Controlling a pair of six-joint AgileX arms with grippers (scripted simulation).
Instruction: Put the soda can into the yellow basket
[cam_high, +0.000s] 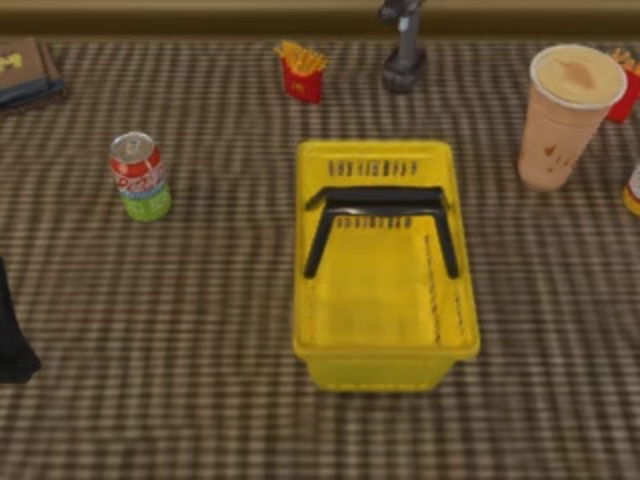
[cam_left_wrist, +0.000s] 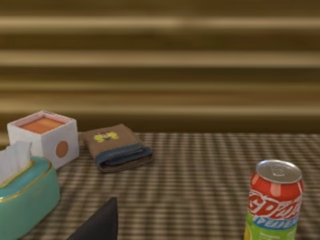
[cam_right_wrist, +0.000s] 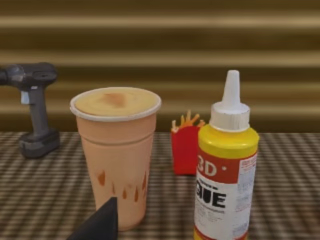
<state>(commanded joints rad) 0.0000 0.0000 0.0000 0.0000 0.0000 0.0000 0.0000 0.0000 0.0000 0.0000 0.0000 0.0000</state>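
Observation:
The soda can (cam_high: 140, 176) stands upright on the checked cloth at the left of the table, silver top, red band, lime-green base. It also shows in the left wrist view as the soda can (cam_left_wrist: 274, 202), off to one side and some way ahead of the camera. The yellow basket (cam_high: 318, 300) sits in the middle of the table, empty, with its two black handles folded across the back half. My left gripper (cam_high: 12, 340) is a dark shape at the table's left edge, nearer than the can and apart from it. My right gripper (cam_right_wrist: 100, 225) shows only as a dark tip, facing the tan cup; it is outside the top view.
A tall tan cup (cam_high: 565, 115) and a yellow glue bottle (cam_right_wrist: 225, 175) stand at the right. Red fries boxes (cam_high: 302, 72), a grey drill (cam_high: 403, 50) and a wallet (cam_high: 25, 70) line the back. A tissue box (cam_left_wrist: 22, 200) and a white box (cam_left_wrist: 45, 137) stand at the far left.

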